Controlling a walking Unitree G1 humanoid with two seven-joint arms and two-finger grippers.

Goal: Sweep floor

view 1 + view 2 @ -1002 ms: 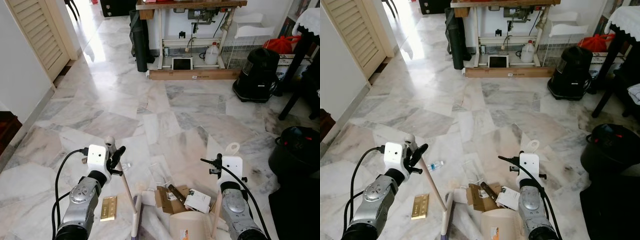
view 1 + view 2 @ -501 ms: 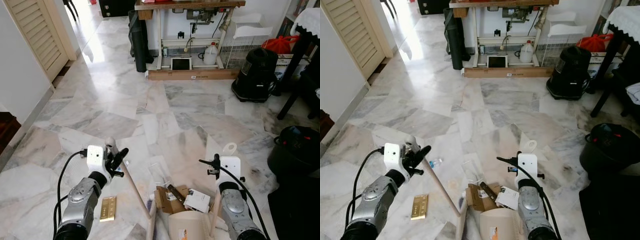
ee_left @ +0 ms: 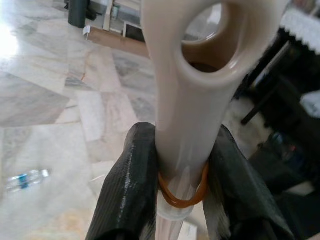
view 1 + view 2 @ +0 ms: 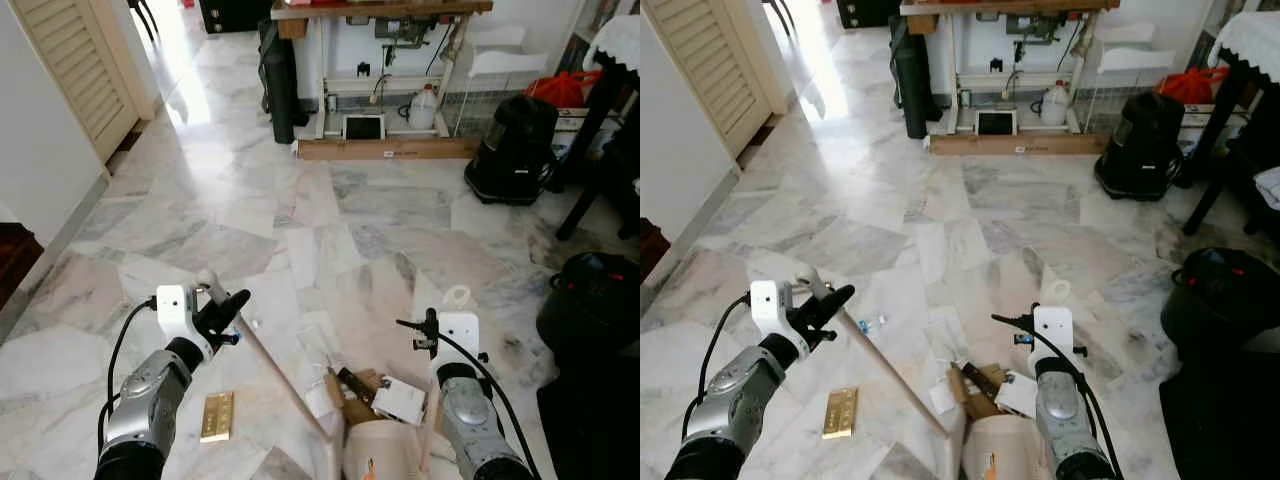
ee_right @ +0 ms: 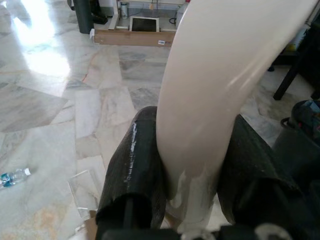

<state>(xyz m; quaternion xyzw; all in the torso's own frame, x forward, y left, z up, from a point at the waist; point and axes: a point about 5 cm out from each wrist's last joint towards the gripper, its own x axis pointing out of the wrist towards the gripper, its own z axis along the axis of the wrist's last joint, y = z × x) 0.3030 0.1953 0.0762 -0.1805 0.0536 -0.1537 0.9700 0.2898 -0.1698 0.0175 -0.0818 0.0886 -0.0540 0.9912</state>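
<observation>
Floor (image 4: pixel 330 215) of grey-veined white marble tile is carrying the litter just ahead of the robot.

Cream plastic dustpan (image 4: pixel 385 452) is sitting mouth-up at the lower edge of the head views, its long cream handle (image 5: pixel 215 75) clamped between the right gripper (image 5: pixel 190 200) fingers.

Pale wooden broom stick (image 4: pixel 275 368) is slanting down from the left gripper (image 3: pixel 182 187), which is pinching its cream looped end; the head is at the pan's left side.

Brown cardboard scraps and white paper (image 4: pixel 372 393) are bunching against the pan. To finish well, the pan lip should be staying flat to the floor while the broom draws short strokes inward.

Gold rectangular packet (image 4: pixel 216 416) and small clear bottle (image 4: pixel 870 326) are lying apart to the left, not yet gathered.
</observation>
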